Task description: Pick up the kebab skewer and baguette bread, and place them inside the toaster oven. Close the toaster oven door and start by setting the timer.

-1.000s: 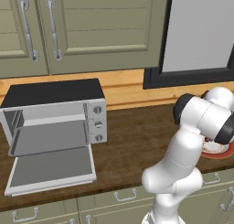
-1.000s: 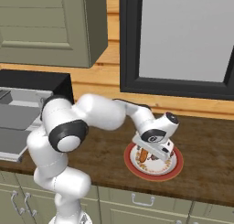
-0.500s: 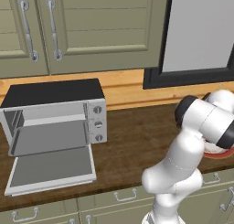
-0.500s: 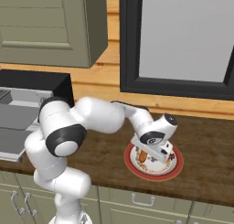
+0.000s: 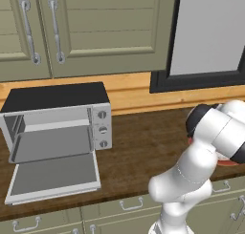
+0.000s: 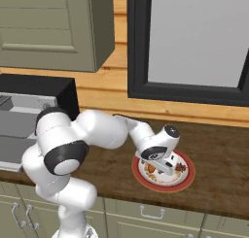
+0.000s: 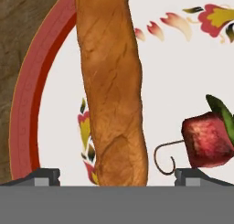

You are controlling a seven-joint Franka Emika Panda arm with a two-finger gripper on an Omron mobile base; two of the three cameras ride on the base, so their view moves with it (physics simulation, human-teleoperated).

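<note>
Between the spread tips of the claw [image 7: 117, 175] the baguette bread [image 7: 112, 86] is seen, judged light, stiff and crusty, best pinched mid-length across its width.

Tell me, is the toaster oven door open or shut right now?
Open. The door hangs folded down flat in front of the toaster oven, leaving the inside exposed.

Hand [image 6: 163, 165] sank closer to plate [image 6: 187, 176]
</note>
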